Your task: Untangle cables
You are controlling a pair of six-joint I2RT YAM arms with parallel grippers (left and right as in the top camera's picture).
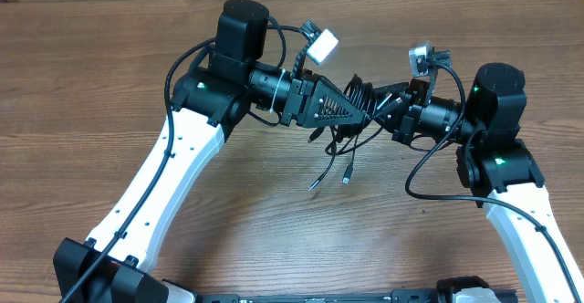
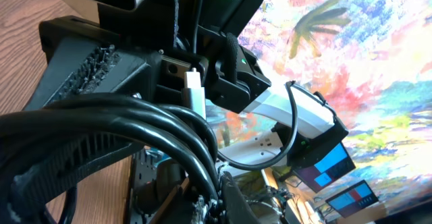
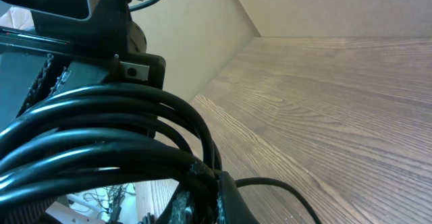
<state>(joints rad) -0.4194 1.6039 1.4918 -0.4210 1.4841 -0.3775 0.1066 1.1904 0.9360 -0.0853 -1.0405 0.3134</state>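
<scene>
Cables (image 1: 359,100) bunched as one coil at mid-scene, between the two arms. The left jaws were closed on the coil from the left and the right jaws were closed on it from the right, almost tip to tip. Both wrist views were filled by the same thick loops (image 2: 135,126) (image 3: 101,119). Two loose ends (image 1: 330,168) trailed toward the near side over the worktop (image 1: 274,235) — whether their plugs rested on it could not be told.

Risks, as judged: with both grips on the same coil, drawing the arms apart would likely cinch the tangle rather than free a strand. A hard pull could strain a plug. With the jaws so close together, a small misaligned motion could knock them against each other — or let the coil slip and drop.
</scene>
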